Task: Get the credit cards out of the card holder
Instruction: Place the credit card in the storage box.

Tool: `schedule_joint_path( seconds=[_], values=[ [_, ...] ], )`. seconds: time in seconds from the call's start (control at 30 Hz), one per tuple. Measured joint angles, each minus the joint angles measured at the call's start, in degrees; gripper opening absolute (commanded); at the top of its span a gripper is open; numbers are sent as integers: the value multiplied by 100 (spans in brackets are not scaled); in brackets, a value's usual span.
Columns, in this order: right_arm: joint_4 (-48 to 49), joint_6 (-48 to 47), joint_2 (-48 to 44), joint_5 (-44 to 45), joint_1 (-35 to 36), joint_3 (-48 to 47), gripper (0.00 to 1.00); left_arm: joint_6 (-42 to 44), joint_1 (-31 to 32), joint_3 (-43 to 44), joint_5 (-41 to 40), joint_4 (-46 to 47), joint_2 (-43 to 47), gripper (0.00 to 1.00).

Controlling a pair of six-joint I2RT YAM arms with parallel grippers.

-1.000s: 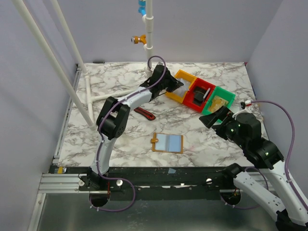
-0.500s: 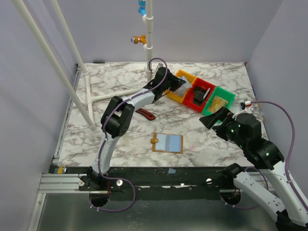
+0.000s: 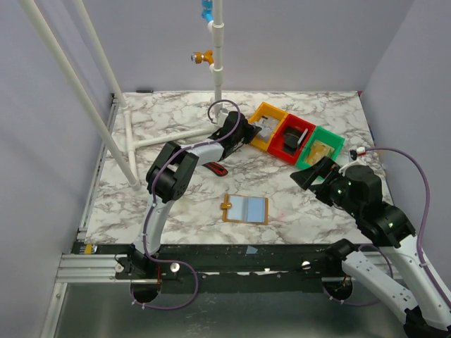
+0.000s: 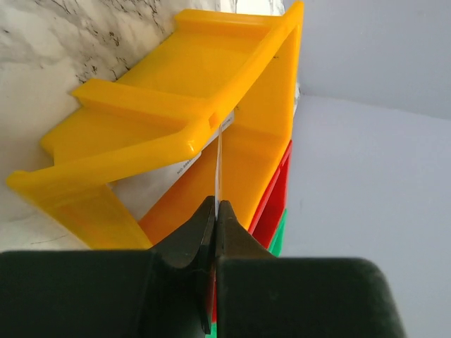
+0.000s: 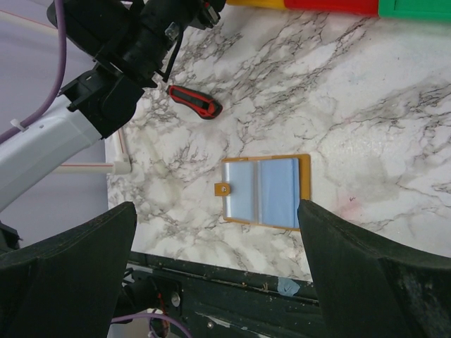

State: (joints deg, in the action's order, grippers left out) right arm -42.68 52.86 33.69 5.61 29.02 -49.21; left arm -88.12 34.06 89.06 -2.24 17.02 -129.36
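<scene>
A red-and-black utility knife lies on the marble table, just beside the left arm. Nearer the front edge, between the two arms, the card holder lies spread open and flat, grey-blue lining up, with nothing touching it. Whether any cards sit in its pockets I cannot tell. Behind it the left gripper reaches to the near side of the yellow bin. Its fingers are pressed together on a thin pale credit card, seen edge-on in the wrist view, standing upright against the bin's rim. The red bin and the green bin follow in a row. The right gripper hangs above the table near the green bin, its jaws spread wide and holding nothing.
</scene>
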Motion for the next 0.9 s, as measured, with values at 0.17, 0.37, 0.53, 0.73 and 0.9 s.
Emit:
schedule_joint_path(
  seconds=[0.17,0.37,0.53,0.73,0.9],
  values=[
    [0,0,0,-44,0,2,100,-227,11,35,-127,-50,0,0],
    [0,0,0,-66,0,9,100,-415,15,142,-210,-245,0,30],
    [11,-2,0,-118,0,33,100,-466,15,168,-210,-267,0,47],
    [24,0,2,-214,0,101,100,-466,15,142,-205,-243,0,51],
    [61,0,4,-256,0,140,100,-446,7,52,-205,-170,4,51]
  ],
)
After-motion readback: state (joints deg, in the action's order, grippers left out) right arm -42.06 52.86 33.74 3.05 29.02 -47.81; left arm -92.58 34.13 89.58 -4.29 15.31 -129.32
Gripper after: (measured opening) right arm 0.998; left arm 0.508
